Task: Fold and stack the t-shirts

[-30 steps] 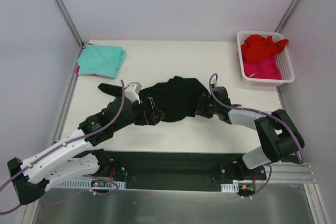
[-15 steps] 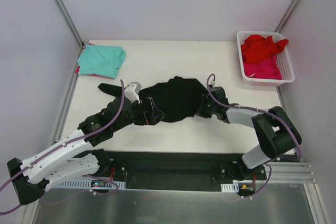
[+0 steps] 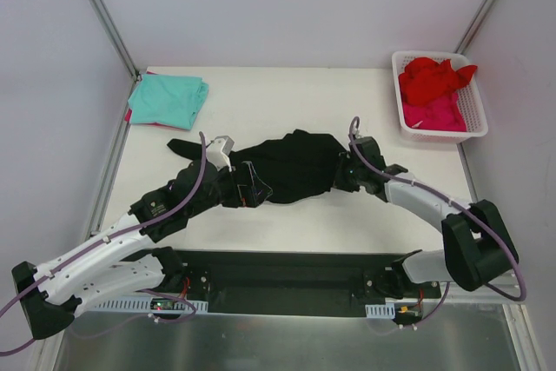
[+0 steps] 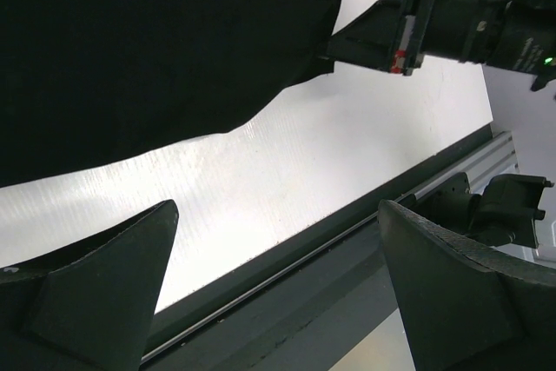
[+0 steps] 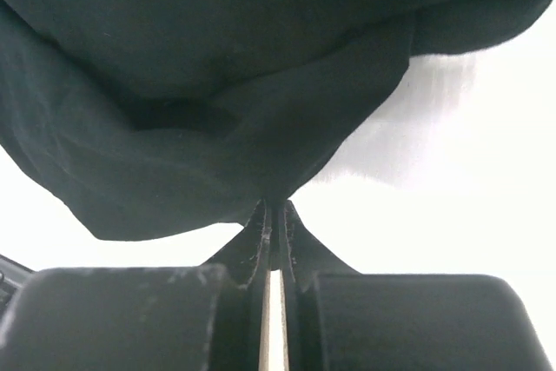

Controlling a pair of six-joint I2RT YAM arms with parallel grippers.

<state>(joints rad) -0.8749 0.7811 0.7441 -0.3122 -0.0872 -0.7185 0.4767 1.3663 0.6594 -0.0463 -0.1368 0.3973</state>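
One black t-shirt (image 3: 291, 164) lies bunched mid-desk (image 3: 287, 97). Right gripper (image 3: 346, 173) pinches its right edge, jaws clamped tight on cloth. Left gripper (image 3: 250, 187) sits at the left edge, jaws spread wide, holding nothing. Teal t-shirt (image 3: 167, 99) lies folded, far-left corner.

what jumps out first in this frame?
The black t-shirt lies bunched mid-table. The right gripper is pinched shut on its right edge, and the left gripper is wide open beside its left edge, holding nothing. Next come the bright colours: a folded teal t-shirt at the far left corner, and a red t-shirt and a pink t-shirt heaped in the white basket at the far right.
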